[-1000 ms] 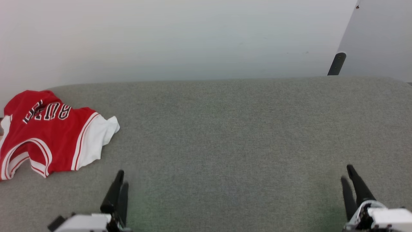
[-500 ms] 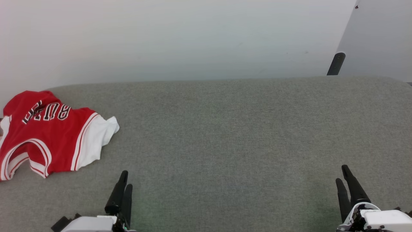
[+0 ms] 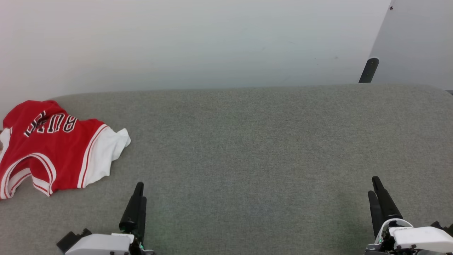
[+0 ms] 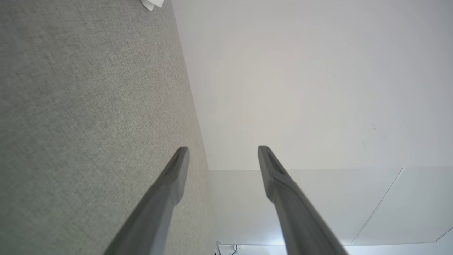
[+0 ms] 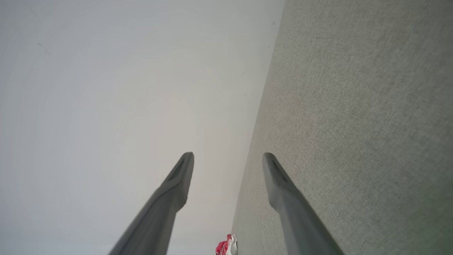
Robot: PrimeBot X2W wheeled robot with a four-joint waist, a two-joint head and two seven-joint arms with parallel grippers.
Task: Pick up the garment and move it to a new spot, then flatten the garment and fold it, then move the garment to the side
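The garment (image 3: 53, 148), a small red jersey with a white sleeve and black lettering, lies crumpled at the far left of the grey fabric surface (image 3: 247, 141). A white corner of the garment (image 4: 152, 3) peeks in at the top of the left wrist view, and a red-white bit of the garment (image 5: 224, 246) shows at the bottom of the right wrist view. My left gripper (image 3: 140, 191) stands at the lower left, to the right of the jersey and apart from it, open and empty (image 4: 223, 150). My right gripper (image 3: 373, 186) is at the lower right, open and empty (image 5: 228, 157).
A pale wall (image 3: 212, 42) rises behind the surface's far edge. A dark post (image 3: 368, 70) stands at the back right beside a lighter panel (image 3: 417, 42). The wide middle of the grey surface lies between my two grippers.
Both grippers opened wider and slid slightly: the left one to the right and forward, the right one to the left. The garment has not moved.
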